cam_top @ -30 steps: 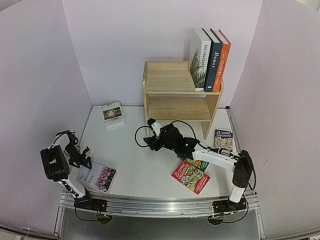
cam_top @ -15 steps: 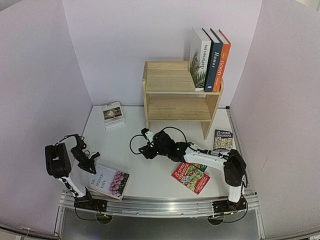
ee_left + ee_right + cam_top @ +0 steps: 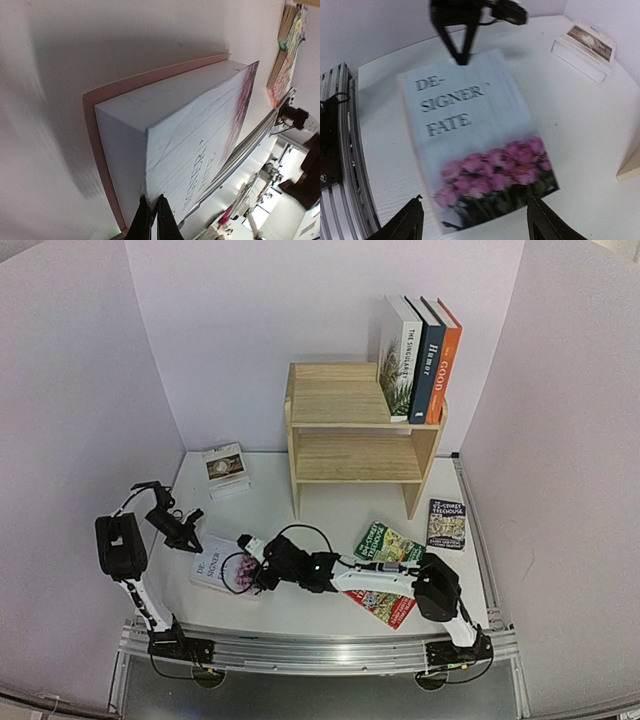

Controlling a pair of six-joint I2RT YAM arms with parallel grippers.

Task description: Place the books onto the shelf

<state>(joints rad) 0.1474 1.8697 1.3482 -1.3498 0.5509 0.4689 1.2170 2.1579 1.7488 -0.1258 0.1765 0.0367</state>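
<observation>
- The flower book [image 3: 470, 135] lies flat at the 7 o'clock part of the table [image 3: 255, 505], well apart from the shelf [image 3: 340, 400] at 12 o'clock.
- Left tool [image 3: 154, 216]: fingers together, tips touching the book's title-end edge. Whether any cover is nipped between them I cannot tell.
- Right tool [image 3: 479, 220]: fingers apart, hovering over the flower end, holding nothing.
- Risk: a shut tool can only push, so the book could skid toward 6 o'clock and off the near edge.
- Risk: if the right tool catches only the cover, the book may flop open when lifted.
- Risk: the right forearm lies over the red paperback [image 3: 390, 610], and a swing toward the shelf may drag it.
</observation>
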